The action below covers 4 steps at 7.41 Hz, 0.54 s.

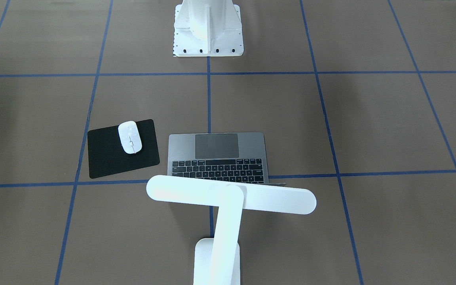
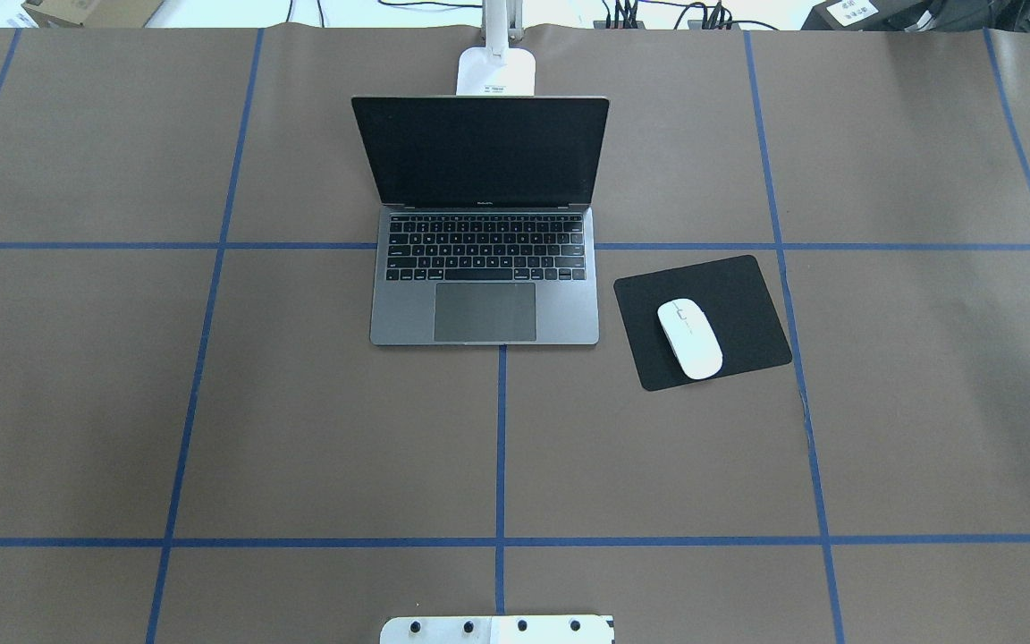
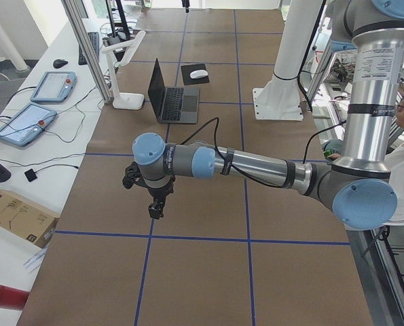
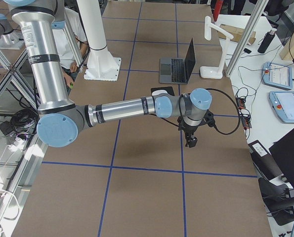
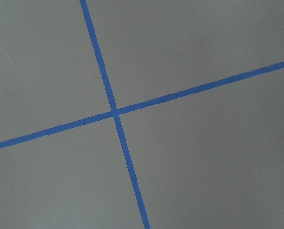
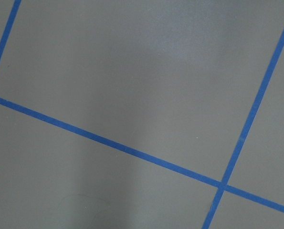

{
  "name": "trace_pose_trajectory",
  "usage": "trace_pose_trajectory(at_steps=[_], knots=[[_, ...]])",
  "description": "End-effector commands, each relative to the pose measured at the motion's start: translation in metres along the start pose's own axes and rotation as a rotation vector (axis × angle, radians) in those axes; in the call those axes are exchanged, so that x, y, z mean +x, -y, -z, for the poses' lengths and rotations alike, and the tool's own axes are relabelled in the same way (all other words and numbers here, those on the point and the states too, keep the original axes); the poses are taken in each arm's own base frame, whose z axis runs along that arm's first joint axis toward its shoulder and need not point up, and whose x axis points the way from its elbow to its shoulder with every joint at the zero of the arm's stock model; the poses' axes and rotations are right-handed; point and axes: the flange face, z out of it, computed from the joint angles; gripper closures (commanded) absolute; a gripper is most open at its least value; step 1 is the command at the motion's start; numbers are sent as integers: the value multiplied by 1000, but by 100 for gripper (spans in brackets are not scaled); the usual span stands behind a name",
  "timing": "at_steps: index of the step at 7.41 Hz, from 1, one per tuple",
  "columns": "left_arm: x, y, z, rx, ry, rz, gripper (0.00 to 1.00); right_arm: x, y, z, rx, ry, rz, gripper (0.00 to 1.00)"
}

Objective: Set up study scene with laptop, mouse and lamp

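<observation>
Overhead view: the laptop is set open at the centre of the brown worktop, its dark screen upright at 12 o'clock and its trackpad at 6 o'clock. The base of the lamp is placed just behind the screen, at 12 o'clock of the laptop. In the front-facing view the lamp's flat bar head is seen stretched across above the laptop's screen edge. A black pad is laid flat at about 4 o'clock of the laptop, just beside it and not touching. The mouse is rested on this pad, its long axis turned toward roughly 11 o'clock. A white bolted pedestal is fixed at 6 o'clock of the overhead view.

Side views: the left gripper is pointed down over the worktop, well apart from the laptop, and the right gripper is held likewise at the opposite end. Whether either pair of jaws is open or closed cannot be told from these views.

Wrist views: only worktop crossed by blue tape lines is shown. The jaws are not seen.
</observation>
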Motion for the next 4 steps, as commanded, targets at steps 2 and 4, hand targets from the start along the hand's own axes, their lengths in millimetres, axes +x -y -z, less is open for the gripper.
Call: trace_pose_trajectory(at_steps=[2, 4], knots=[[-15, -13, -16, 13, 1, 16, 0, 18, -15, -10, -41, -91, -11, 0], [-35, -14, -36, -26, -3, 57, 0, 30, -25, -24, -59, -81, -33, 0]])
